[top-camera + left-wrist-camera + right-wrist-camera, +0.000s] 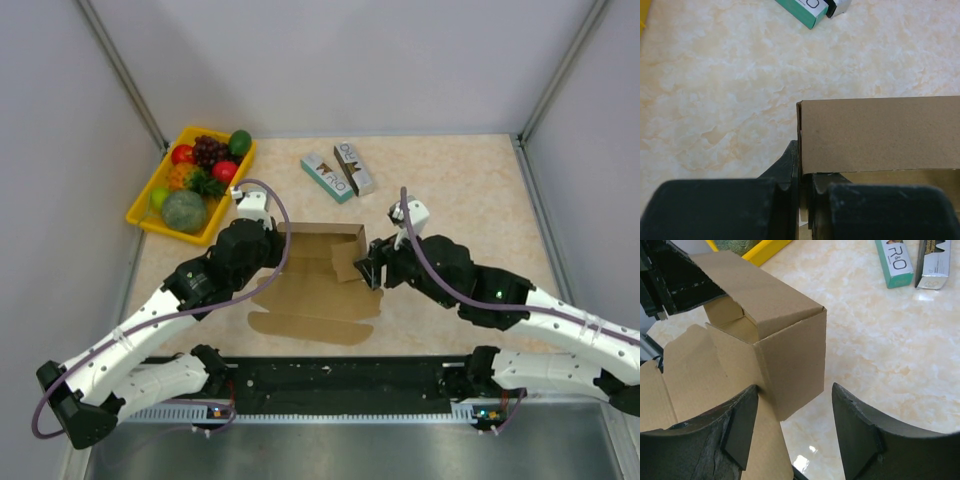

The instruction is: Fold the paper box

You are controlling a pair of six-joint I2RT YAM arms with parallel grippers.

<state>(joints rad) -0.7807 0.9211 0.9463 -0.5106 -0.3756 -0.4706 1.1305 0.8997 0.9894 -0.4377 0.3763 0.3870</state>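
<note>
I am watching my left fingers (785, 170) clamping the left end of the upright back wall of the paper box (320, 275), which is held up half-folded above the counter (450, 190) (front flaps lying flat). My right fingers (860, 430) are standing apart, straddling its right corner.

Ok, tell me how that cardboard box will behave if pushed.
Likely light and floppy: the box is a thin creased sheet, flaps lying flat. Its raised wall would probably bend, not slide, since the left gripper pinches it.

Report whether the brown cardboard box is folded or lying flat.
Partly folded: the plain brown cardboard box has rear wall and side wall standing, front flaps flat.
</note>
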